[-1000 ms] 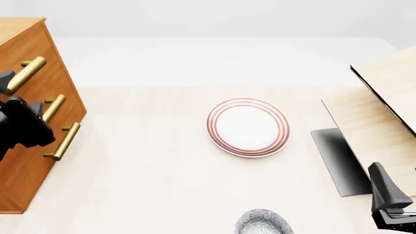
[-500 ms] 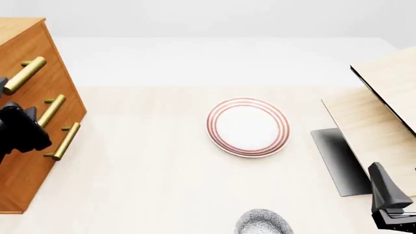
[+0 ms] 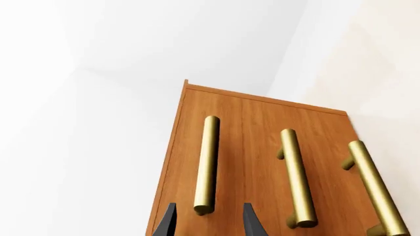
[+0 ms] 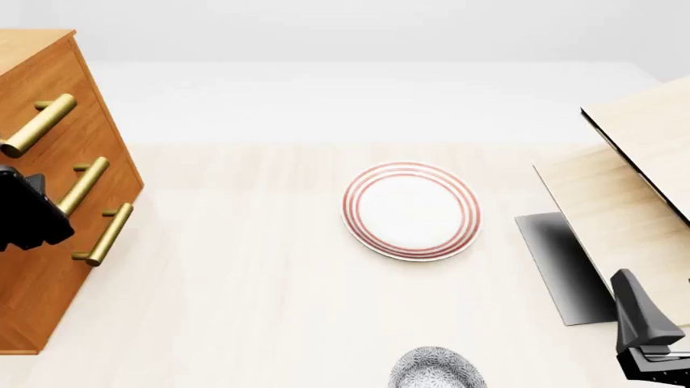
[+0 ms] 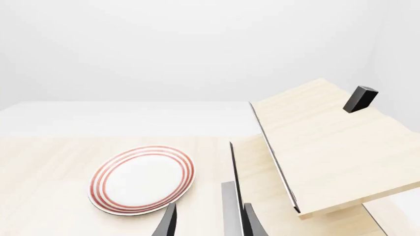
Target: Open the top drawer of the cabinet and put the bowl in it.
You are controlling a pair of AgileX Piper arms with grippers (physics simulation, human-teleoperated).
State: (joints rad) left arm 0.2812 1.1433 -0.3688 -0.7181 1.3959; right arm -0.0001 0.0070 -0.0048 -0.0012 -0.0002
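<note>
Currently top drawer (image 4: 48, 121) is closed at cabinet (image 4: 44, 267) left; stiff brass handle (image 3: 206, 164) suits mid-bar grip, left gripper (image 3: 208, 221) parted around its end; bowl (image 4: 435, 369) near edge

Pale wood table (image 4: 248, 307), plain white wall (image 5: 196, 44), soft even light
</note>
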